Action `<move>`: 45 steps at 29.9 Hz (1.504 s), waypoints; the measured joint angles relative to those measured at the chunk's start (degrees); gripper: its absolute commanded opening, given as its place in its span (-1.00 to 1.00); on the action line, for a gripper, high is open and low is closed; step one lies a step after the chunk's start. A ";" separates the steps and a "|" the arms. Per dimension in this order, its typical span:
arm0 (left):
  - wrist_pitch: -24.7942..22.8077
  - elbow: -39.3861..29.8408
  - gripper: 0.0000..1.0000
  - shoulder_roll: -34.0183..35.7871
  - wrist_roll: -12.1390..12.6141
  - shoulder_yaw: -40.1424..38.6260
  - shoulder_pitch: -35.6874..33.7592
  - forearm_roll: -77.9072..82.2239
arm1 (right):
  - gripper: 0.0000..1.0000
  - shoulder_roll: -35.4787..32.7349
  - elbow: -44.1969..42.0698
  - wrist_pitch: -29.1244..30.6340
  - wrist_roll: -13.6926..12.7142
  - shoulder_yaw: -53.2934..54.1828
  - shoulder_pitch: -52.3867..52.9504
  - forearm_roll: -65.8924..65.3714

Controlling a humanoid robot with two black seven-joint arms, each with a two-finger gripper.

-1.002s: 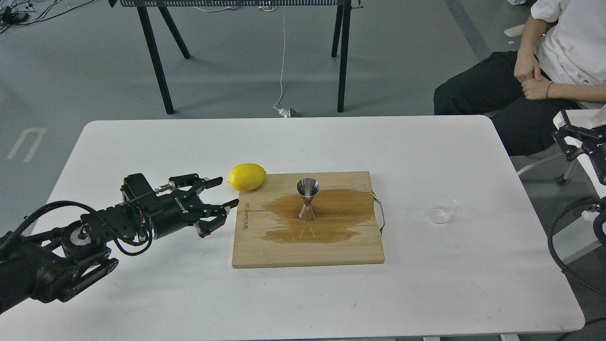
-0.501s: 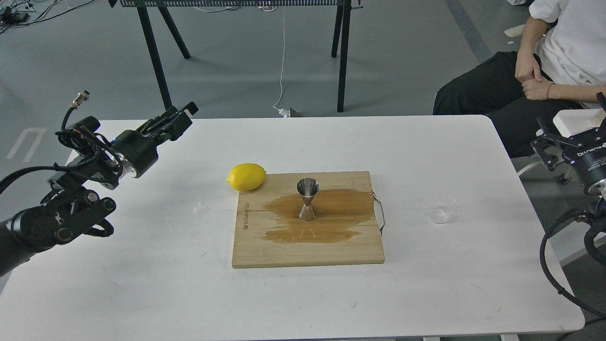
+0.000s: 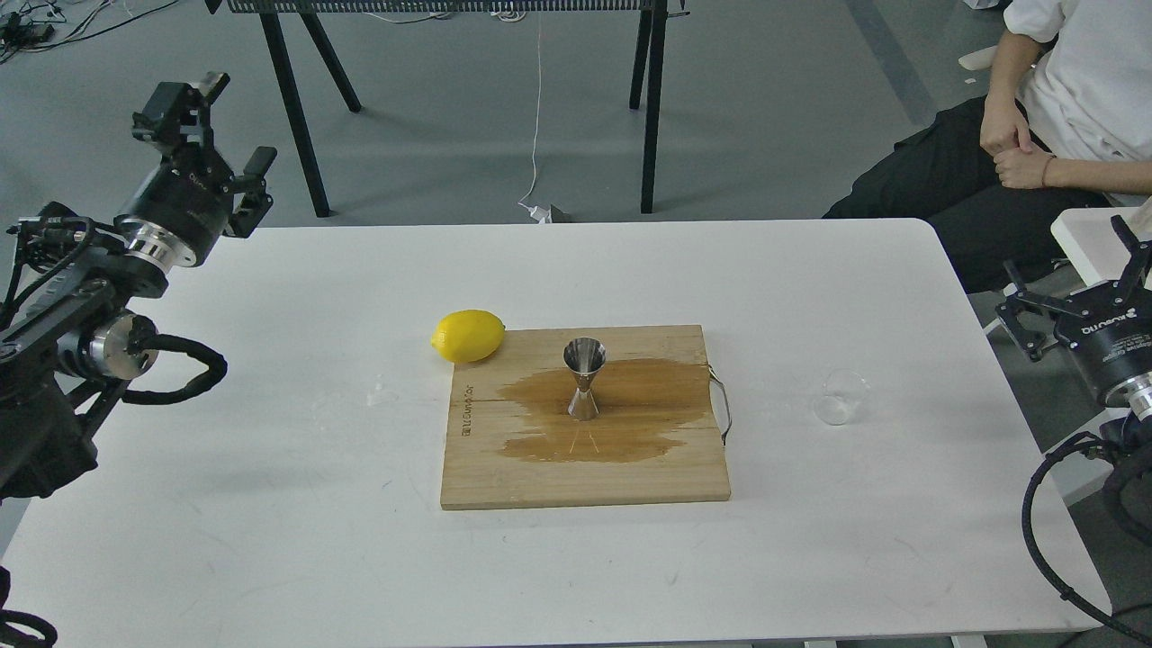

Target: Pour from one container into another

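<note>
Now the wet-stained wooden board point(image 3: 585, 468) mid-frame carries the upright jigger point(image 3: 585, 378), the clear cup point(image 3: 841, 397) sits right of it by the right gripper point(image 3: 1075, 270), spread and empty, which should approach level, the lemon point(image 3: 468, 336) no obstacle, left gripper point(image 3: 211, 126) upper left, wide open.

The light is bright, even and soft, from above. The jigger point(image 3: 584, 378) throws only a faint shadow on the wet board point(image 3: 585, 477) around it. The picture is sharp, without glare or blur.
</note>
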 measured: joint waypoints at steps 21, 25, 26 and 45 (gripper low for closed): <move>-6.60 0.71 0.99 -1.74 3.80 -0.03 -0.58 -12.25 | 1.00 5.10 17.94 -16.16 -5.52 -0.19 -10.84 19.92; -7.04 0.70 0.99 -1.74 3.75 0.04 -0.45 -12.25 | 1.00 6.28 17.94 -20.05 -5.95 -0.33 -10.36 19.43; -7.14 0.70 0.99 -1.74 3.73 0.04 -0.44 -12.25 | 1.00 6.33 17.91 -20.56 -5.98 -0.42 -10.26 18.93; -7.14 0.70 0.99 -2.27 3.64 0.29 -0.29 -12.17 | 1.00 15.15 11.75 -26.81 -6.15 -3.30 -5.82 11.16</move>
